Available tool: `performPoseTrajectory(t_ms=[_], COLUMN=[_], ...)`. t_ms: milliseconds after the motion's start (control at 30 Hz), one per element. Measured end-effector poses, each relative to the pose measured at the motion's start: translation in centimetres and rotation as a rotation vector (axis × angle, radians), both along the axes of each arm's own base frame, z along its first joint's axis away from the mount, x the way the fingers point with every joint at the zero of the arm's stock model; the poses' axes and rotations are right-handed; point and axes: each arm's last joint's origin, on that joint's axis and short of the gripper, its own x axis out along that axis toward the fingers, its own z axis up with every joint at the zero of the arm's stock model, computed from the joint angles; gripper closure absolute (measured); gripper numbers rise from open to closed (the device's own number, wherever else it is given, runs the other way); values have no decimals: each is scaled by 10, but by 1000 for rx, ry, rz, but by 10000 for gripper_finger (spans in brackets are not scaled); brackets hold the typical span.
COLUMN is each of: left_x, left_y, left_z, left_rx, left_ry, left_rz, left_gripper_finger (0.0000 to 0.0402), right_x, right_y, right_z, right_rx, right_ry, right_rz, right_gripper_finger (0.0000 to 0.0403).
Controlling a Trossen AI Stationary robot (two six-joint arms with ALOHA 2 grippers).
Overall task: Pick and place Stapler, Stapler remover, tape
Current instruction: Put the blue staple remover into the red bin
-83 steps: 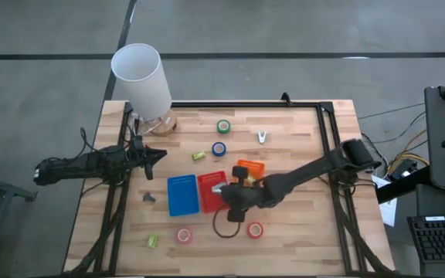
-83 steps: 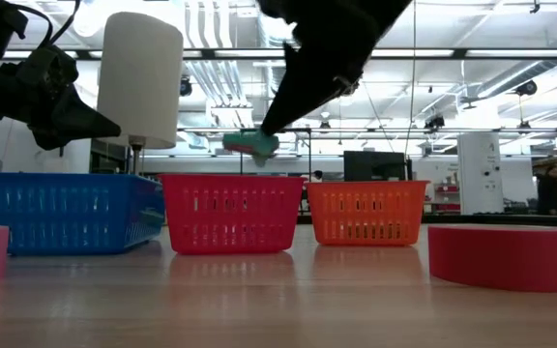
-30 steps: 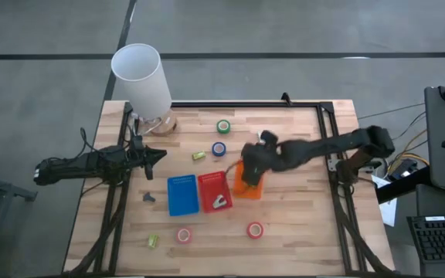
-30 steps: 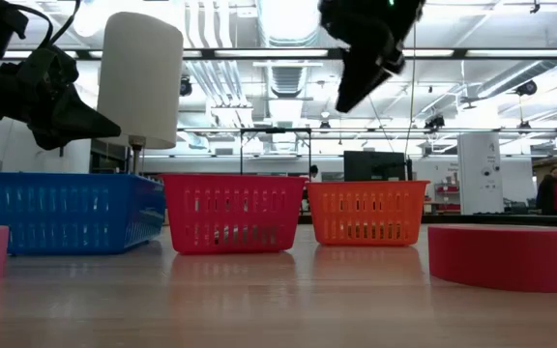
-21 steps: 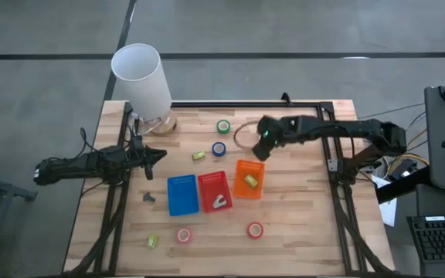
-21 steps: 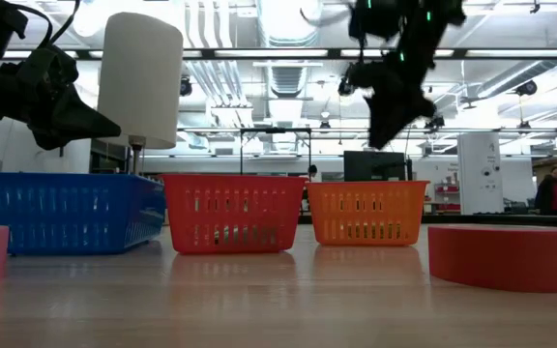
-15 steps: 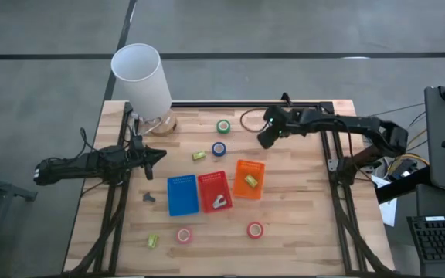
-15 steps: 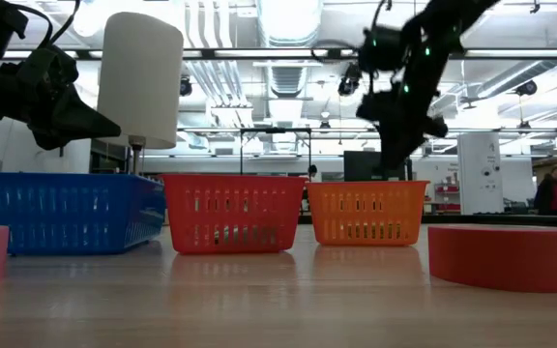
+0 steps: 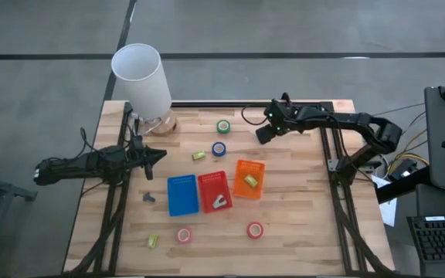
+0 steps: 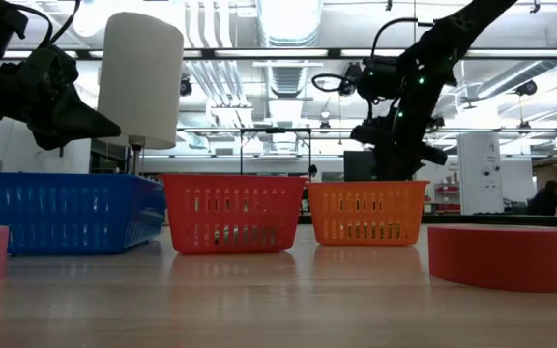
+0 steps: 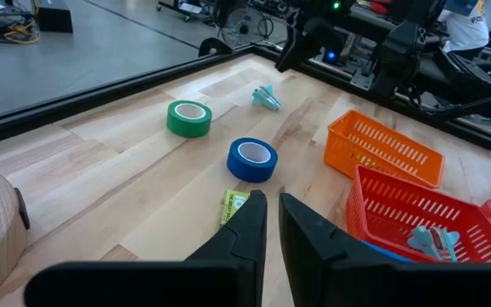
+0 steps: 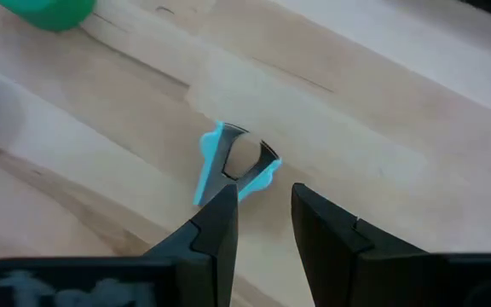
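— So where is the right pincer [image 12: 261,217] now?

— Over the far side of the bench [image 9: 300,201], above the staple remover [image 12: 233,164], fingers parted by a narrow gap and holding nothing. The remover lies flat on the wood, near the green tape [image 9: 223,126] and well apart from the baskets.

— How will it handle?

— Light and stiff, I'd judge: thin metal jaws with blue plastic wings (smooth ones, likely slippery). Best to pinch across the two wings, where it is widest; the metal tips would probably slide out.

— And the rest?

— One remover already sits in the red basket [image 9: 214,191]. The blue tape [image 9: 219,148] lies near the green one; two red rolls wait on the near side. The left pincer [image 11: 271,223] hovers idle at the left, fingers nearly together.
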Motion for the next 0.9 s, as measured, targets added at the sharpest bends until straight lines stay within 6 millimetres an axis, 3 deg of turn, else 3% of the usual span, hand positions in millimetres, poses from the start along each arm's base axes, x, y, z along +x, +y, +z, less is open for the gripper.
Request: performPoseTrajectory(t_ms=[333,667,900], left_x=[0,0,0], left_y=[0,0,0], left_z=[0,0,0], left_rx=[0,0,0], left_ry=[0,0,0], left_rz=[0,0,0], left_gripper_finger=[364,364,364], right_x=[9,13,14], right_y=[-8,-11,-14], right_z=[-25,-28,-30], right_rx=[72,67,64], right_ry=[36,29,16], right_rz=[45,40,27], right_gripper_finger=[318,308,323])
